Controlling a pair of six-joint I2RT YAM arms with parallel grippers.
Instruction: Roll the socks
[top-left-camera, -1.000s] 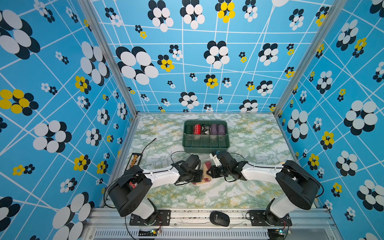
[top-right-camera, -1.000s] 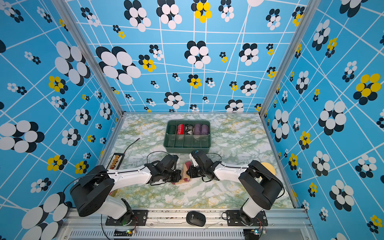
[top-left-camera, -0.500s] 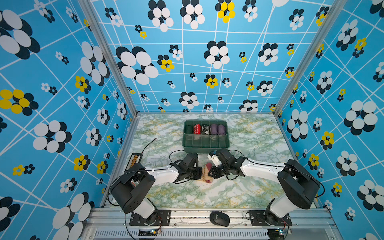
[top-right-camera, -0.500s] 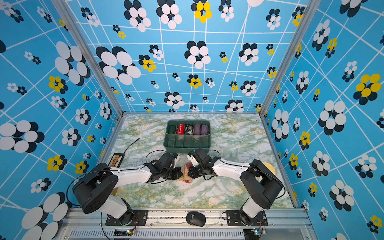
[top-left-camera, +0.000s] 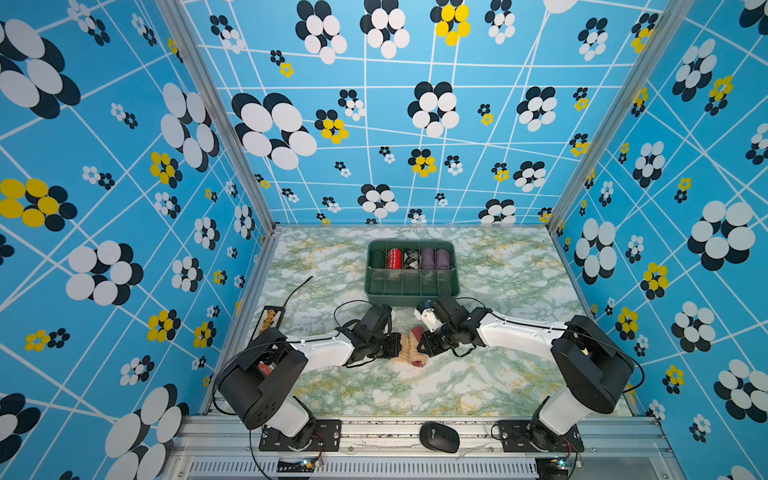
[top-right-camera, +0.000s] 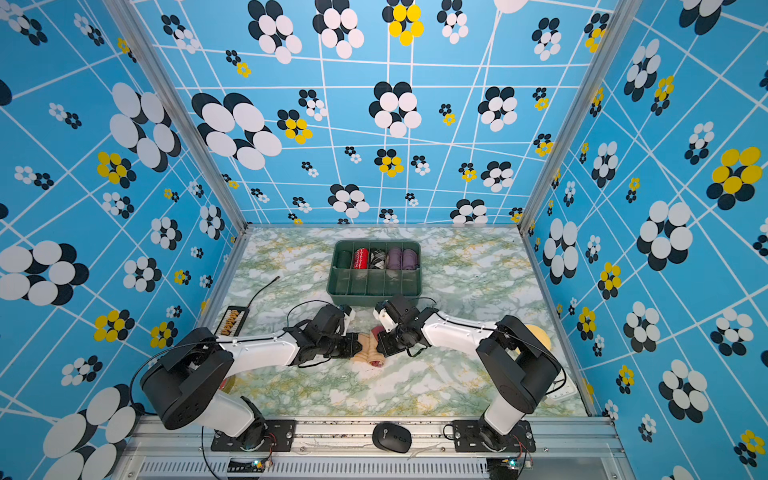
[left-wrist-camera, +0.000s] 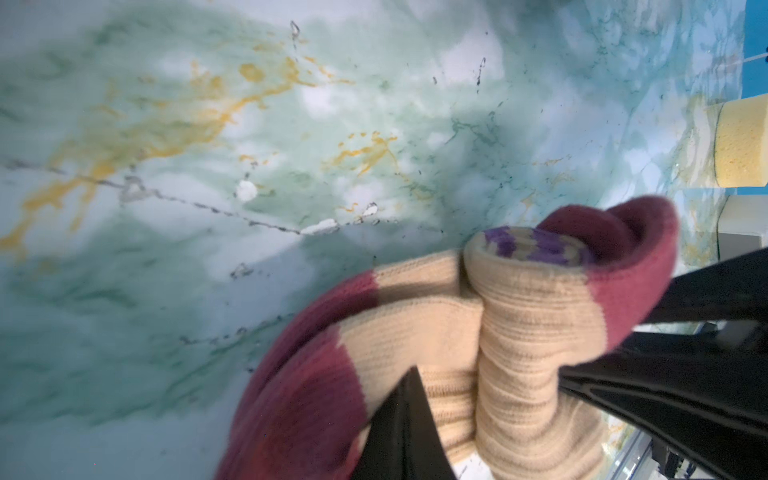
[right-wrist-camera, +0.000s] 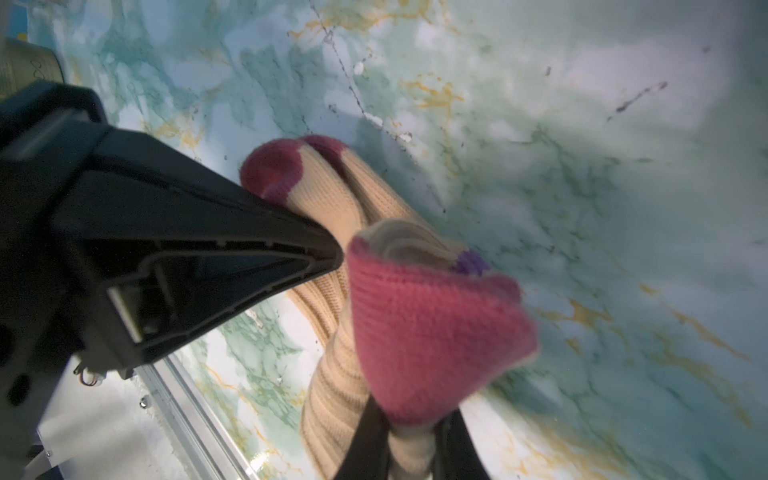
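The socks (top-left-camera: 410, 351) (top-right-camera: 370, 352) are a tan ribbed pair with maroon toes, partly rolled, lying in the middle of the marbled table between both grippers. My left gripper (top-left-camera: 395, 347) (top-right-camera: 354, 347) (left-wrist-camera: 409, 384) is shut, its tip pinched into the tan fabric beside the maroon toes. My right gripper (top-left-camera: 424, 344) (top-right-camera: 380, 344) (right-wrist-camera: 411, 415) is shut on the tan roll (right-wrist-camera: 332, 399), with the maroon cuff (right-wrist-camera: 432, 332) draped over its fingers. Purple stripes (left-wrist-camera: 540, 245) show inside the cuff. The grippers face each other, nearly touching.
A green divided tray (top-left-camera: 411, 291) stands just behind the grippers, with several rolled socks in its back row, among them a red roll (top-left-camera: 394, 257) and purple ones (top-left-camera: 434, 257). A small board with an antenna (top-left-camera: 270, 322) lies at the left. A black mouse (top-left-camera: 439, 437) sits on the front rail.
Both grippers have shifted the socks only very slightly. Both grips are unchanged.
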